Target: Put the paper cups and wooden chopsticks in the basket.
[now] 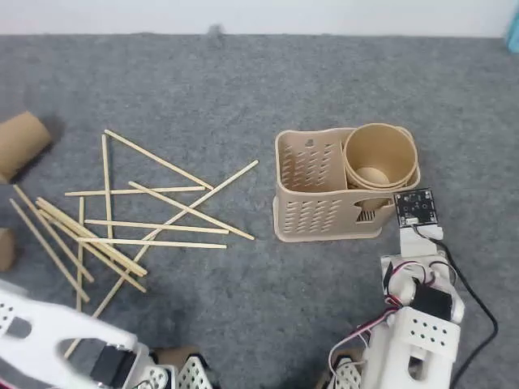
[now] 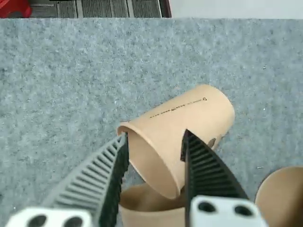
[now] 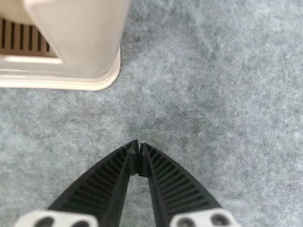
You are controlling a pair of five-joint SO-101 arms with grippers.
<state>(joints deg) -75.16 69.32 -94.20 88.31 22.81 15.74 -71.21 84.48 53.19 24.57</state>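
Lying on grey carpet, a paper cup [image 2: 189, 113] sits between the left gripper's [image 2: 155, 136] half-open jaws. The right gripper [image 3: 138, 145], pressed closed and empty, hovers just near of the basket [image 3: 80, 42].

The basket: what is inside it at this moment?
In the basket, nested paper cups stand upright in its right compartment. The left compartment shows its slotted walls; its floor is hidden. What lies under the cups is covered.
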